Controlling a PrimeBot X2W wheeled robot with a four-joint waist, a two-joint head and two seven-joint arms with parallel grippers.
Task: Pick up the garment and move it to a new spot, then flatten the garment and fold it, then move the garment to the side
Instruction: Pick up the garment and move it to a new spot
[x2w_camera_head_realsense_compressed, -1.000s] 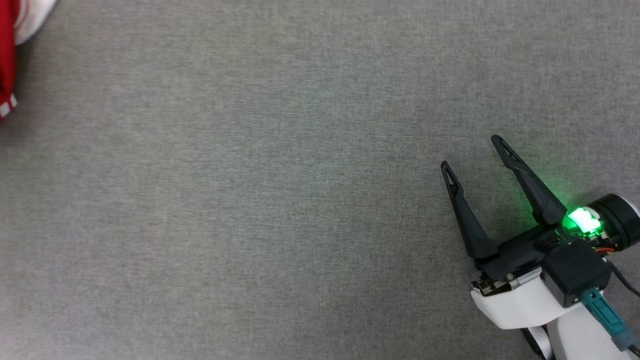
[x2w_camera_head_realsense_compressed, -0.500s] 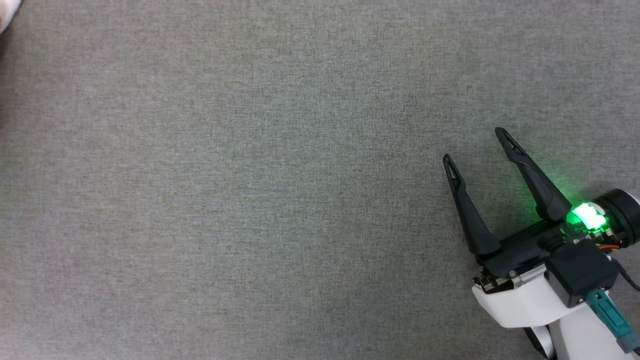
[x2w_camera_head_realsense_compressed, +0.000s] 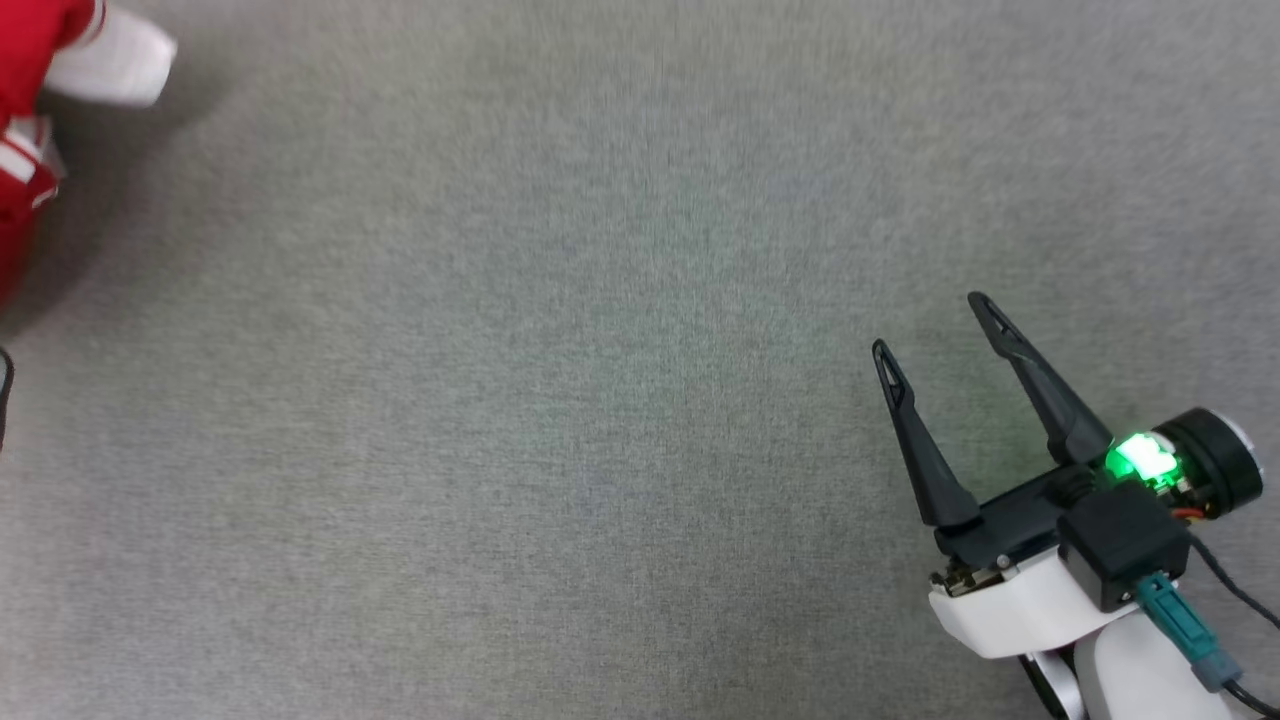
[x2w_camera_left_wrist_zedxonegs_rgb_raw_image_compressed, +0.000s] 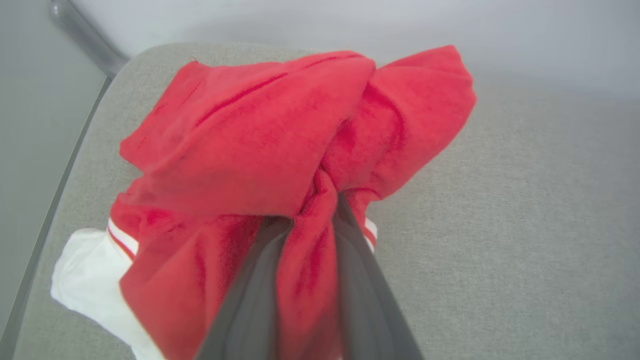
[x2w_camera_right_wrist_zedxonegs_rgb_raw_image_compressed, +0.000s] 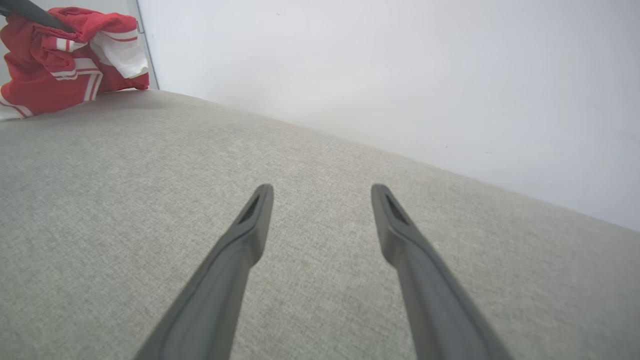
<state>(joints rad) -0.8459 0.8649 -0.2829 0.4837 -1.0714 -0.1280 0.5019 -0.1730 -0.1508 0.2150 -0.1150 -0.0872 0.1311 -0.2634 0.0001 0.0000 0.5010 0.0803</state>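
Left wrist view: left gripper (x2w_camera_left_wrist_zedxonegs_rgb_raw_image_compressed: 312, 215) is clamping the bunched garment (x2w_camera_left_wrist_zedxonegs_rgb_raw_image_compressed: 250, 140); in the head view it is far left of the open, empty right gripper (x2w_camera_head_realsense_compressed: 930, 325).

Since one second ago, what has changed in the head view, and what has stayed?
The garment has come further into the upper left corner, and the left gripper is shut on a bunch of its red cloth. The view itself shifted a little, so part may be camera motion. The right gripper stayed open, holding nothing, over the grey surface.
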